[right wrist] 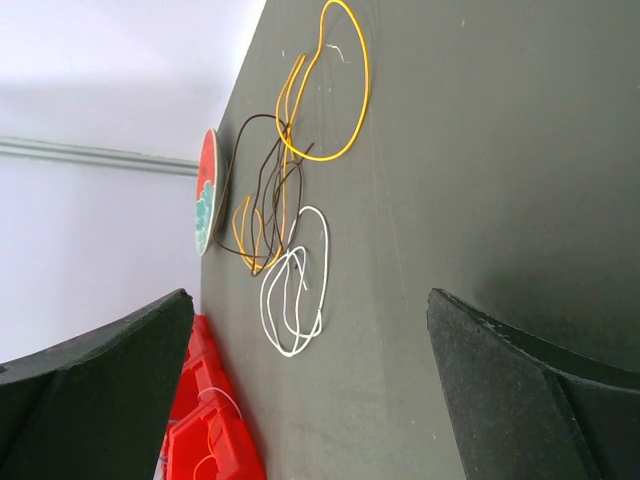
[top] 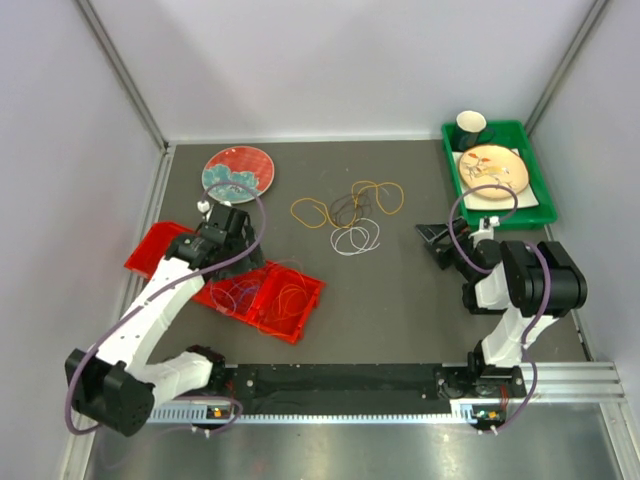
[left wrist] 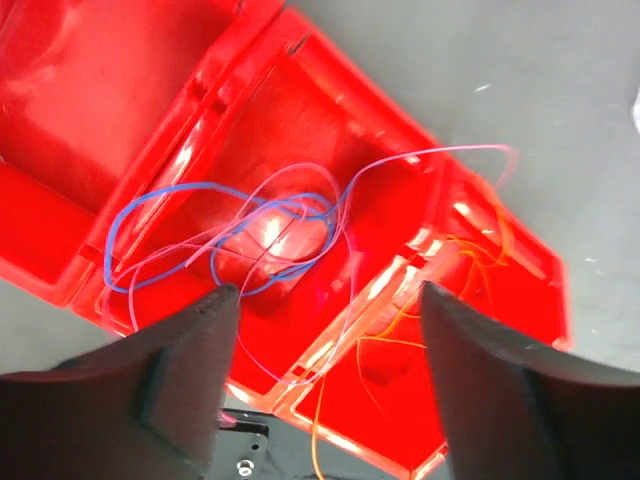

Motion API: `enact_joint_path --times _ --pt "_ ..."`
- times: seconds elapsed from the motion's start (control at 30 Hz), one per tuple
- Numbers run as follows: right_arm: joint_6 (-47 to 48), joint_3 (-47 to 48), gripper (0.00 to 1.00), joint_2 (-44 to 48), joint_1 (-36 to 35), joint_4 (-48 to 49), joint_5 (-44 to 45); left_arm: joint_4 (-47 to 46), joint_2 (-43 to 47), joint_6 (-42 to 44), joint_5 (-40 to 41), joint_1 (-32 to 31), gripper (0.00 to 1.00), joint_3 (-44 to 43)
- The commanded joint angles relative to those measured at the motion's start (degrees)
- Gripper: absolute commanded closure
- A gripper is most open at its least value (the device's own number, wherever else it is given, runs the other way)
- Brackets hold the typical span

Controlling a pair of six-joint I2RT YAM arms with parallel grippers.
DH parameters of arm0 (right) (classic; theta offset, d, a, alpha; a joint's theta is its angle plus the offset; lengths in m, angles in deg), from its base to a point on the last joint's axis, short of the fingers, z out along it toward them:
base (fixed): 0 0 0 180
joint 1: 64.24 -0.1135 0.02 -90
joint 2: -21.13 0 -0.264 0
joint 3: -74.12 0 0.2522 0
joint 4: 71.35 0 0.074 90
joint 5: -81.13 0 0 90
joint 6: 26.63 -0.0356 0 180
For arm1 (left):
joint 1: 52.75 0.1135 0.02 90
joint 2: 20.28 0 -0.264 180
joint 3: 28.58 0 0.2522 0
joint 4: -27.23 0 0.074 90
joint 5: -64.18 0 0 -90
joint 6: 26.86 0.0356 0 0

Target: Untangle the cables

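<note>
The left gripper [top: 240, 250] is hanging over the red tray [top: 150, 252] with its jaws standing well apart and gripping nothing. In the left wrist view its two dark fingers [left wrist: 185, 375] are framing one compartment of the tray. There a blue cable [left wrist: 160, 190] and a pink cable [left wrist: 440, 152] are lying looped through each other on the tray floor, below and beyond the fingertips and touching neither of them. The pink cable is arching across the divider toward the neighbouring compartment. An orange cable [left wrist: 470, 262] is lying in that compartment, near the right-hand finger.

The right gripper [top: 432, 243] is hovering over the dark table [top: 400, 310] beside the green bin [top: 540, 205]. Its jaws are spread as wide as the left ones or wider, and nothing is sitting between them. The rest of the cables are lying on the table ahead of its fingertips, clear of them. The white cable [right wrist: 324, 245] is nearest. Past it the dark brown cable [right wrist: 262, 170] is crossing a yellow one, which is looping out on both sides of it. Beyond this group a red and teal plate [top: 238, 172] is resting flat on the table.
</note>
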Motion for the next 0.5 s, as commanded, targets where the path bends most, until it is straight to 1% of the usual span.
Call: enact_joint_path --times 0.0,0.1,0.13,0.23,0.33,0.37,0.47 --pt "-0.1 0.1 0.01 -0.3 0.8 6.2 -0.7 3.9 4.1 2.6 1.4 0.3 0.16 -4.3" --pt "-0.2 0.1 0.01 -0.5 0.8 6.4 -0.8 5.7 6.2 2.6 2.2 0.2 0.15 -5.2" --pt "-0.3 0.0 0.01 -0.4 0.8 6.4 -0.8 6.5 6.7 2.5 2.6 0.3 0.18 -5.4" --pt "-0.2 0.0 0.01 -0.4 0.8 6.4 -0.9 9.1 7.6 2.1 3.9 0.2 0.21 -5.2" --pt "-0.3 0.0 0.01 -0.5 0.8 6.5 -0.9 9.6 9.1 1.6 4.3 0.3 0.26 -2.7" --pt "-0.3 0.0 0.01 -0.4 0.8 6.5 -0.9 9.6 9.5 1.4 4.3 0.2 0.28 -1.9" --pt "-0.4 0.0 0.01 -0.5 0.8 6.5 -1.1 8.6 10.5 0.2 3.1 0.2 0.30 1.2"
